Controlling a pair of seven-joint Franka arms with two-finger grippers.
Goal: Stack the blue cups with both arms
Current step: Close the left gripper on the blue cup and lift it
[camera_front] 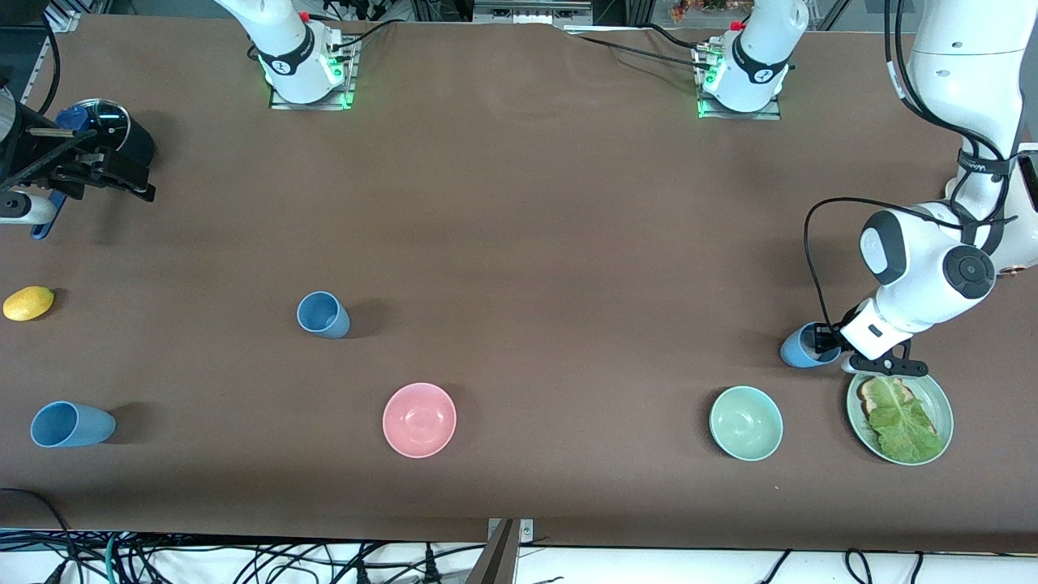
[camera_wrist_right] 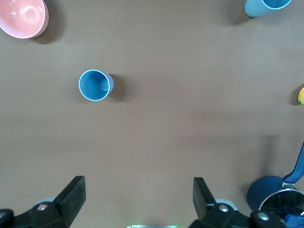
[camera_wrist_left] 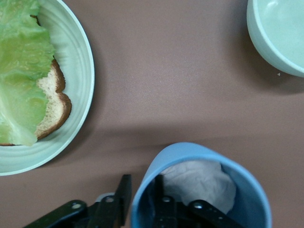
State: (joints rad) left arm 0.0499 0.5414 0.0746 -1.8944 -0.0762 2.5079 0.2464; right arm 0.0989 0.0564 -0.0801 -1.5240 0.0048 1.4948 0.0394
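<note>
1. The right pincer (camera_front: 97, 174) waits with jaws spread wide and empty over the right arm's end of the tabletop (camera_front: 519, 243), beside a dark saucepan (camera_front: 113, 134).
2. Two blue cups (camera_front: 323, 315) and (camera_front: 71, 424) stand loose, well apart from it.
3. The left pincer (camera_front: 831, 345) is closing on the rim of a third blue cup (camera_front: 803, 347), one finger inside, just beside the sandwich plate (camera_front: 941, 410).
4. Judged step: first pickup. Next, lift it clear and carry it over another cup.

Brown table (camera_front: 519, 203), three blue cups (camera_front: 323, 315) (camera_front: 71, 424) (camera_front: 799, 347), pink bowl (camera_front: 419, 419), green bowl (camera_front: 746, 422), plate (camera_front: 941, 405), lemon (camera_front: 28, 303), saucepan (camera_front: 109, 130).
</note>
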